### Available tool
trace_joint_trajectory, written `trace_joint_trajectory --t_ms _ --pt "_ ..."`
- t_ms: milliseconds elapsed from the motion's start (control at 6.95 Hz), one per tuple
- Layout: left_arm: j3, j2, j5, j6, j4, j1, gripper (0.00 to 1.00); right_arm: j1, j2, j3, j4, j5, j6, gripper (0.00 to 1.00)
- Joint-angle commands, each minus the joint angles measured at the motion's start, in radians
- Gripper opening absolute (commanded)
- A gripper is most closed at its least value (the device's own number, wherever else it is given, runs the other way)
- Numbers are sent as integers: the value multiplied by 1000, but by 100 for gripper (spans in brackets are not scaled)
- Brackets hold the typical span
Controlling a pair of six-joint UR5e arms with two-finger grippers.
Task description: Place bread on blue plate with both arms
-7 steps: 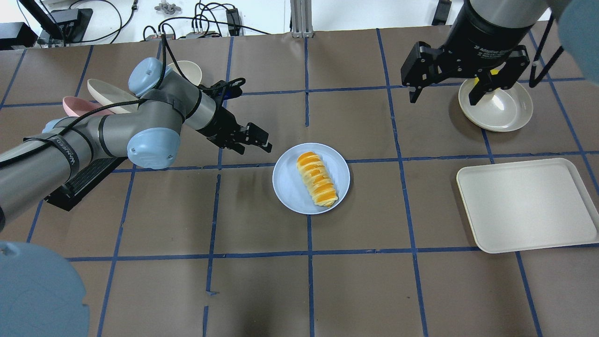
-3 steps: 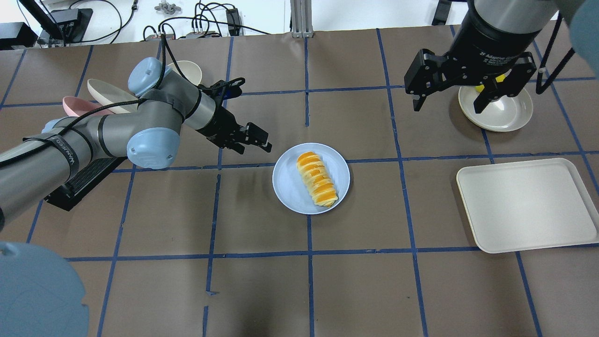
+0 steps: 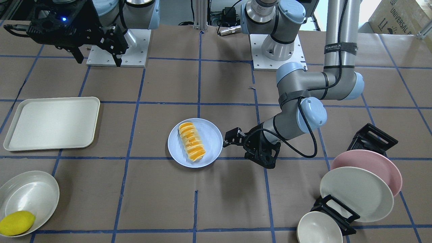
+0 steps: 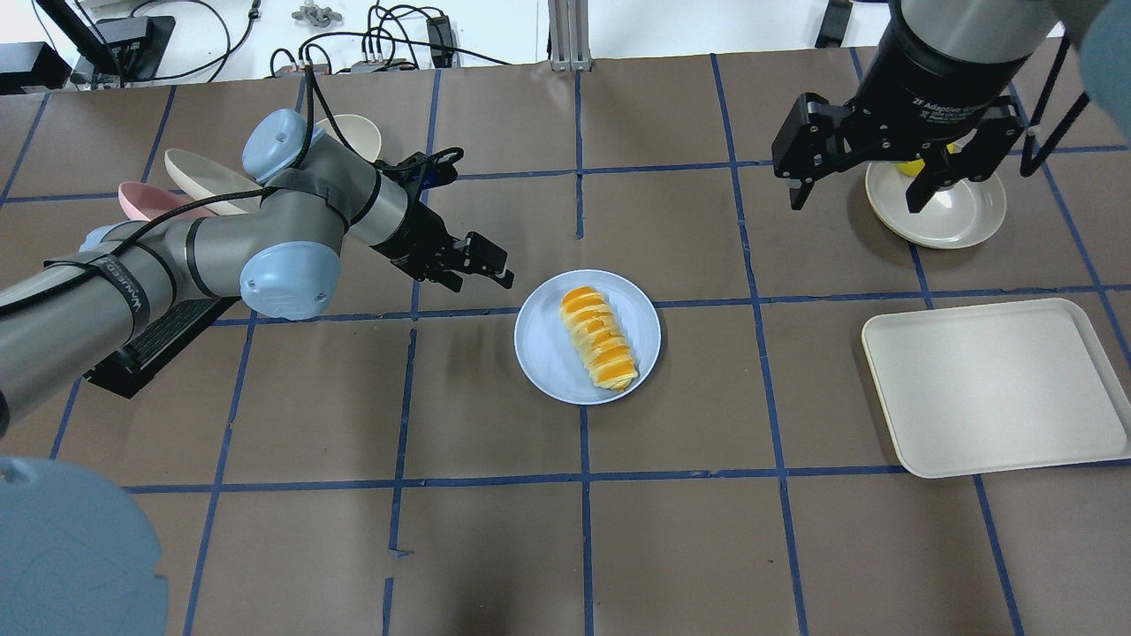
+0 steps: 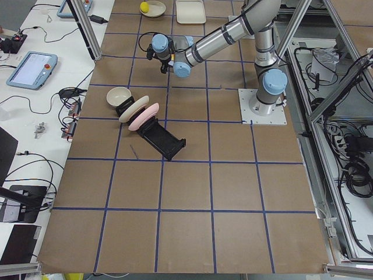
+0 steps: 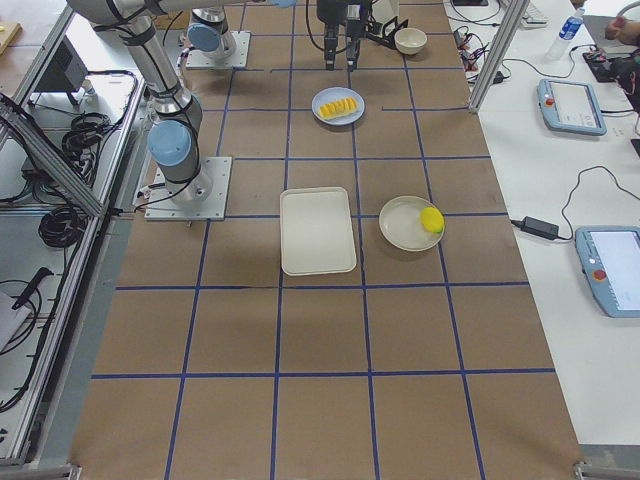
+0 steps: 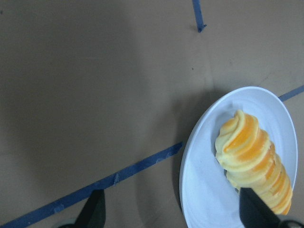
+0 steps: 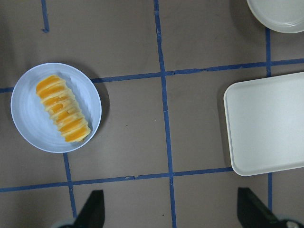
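Left gripper [image 4: 483, 281]: spread, empty, just beside blue plate [image 4: 543, 353].
Right gripper [image 4: 855, 196]: spread, empty, well apart.
Bread [image 4: 599, 338]: lying on blue plate.
Advice: back off gently, without nudging it.

I work in a robotics lab. My bench [image 6: 320, 330] is papered brown and gridded with blue tape [image 6: 290, 375]. My arms [image 3: 337, 40] bolt to white plates [image 6: 212, 190] on it, aluminium framing [image 6: 503, 48] stands at its edges, and teach pendants [image 6: 572, 106] and cables [image 6: 60, 225] lie beside it.
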Motion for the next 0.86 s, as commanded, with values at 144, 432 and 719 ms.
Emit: trace_joint_trajectory --t_ms 144,432,719 --pt "46 17 160 -89 -23 -18 100 2 -3 15 -6 -3 0 97" --pt "173 85 271 -99 -265 -20 100 2 -1 18 -9 -3 -3 98" --pt "270 124 372 -103 -431 -20 100 2 -3 18 -9 -3 -2 98"
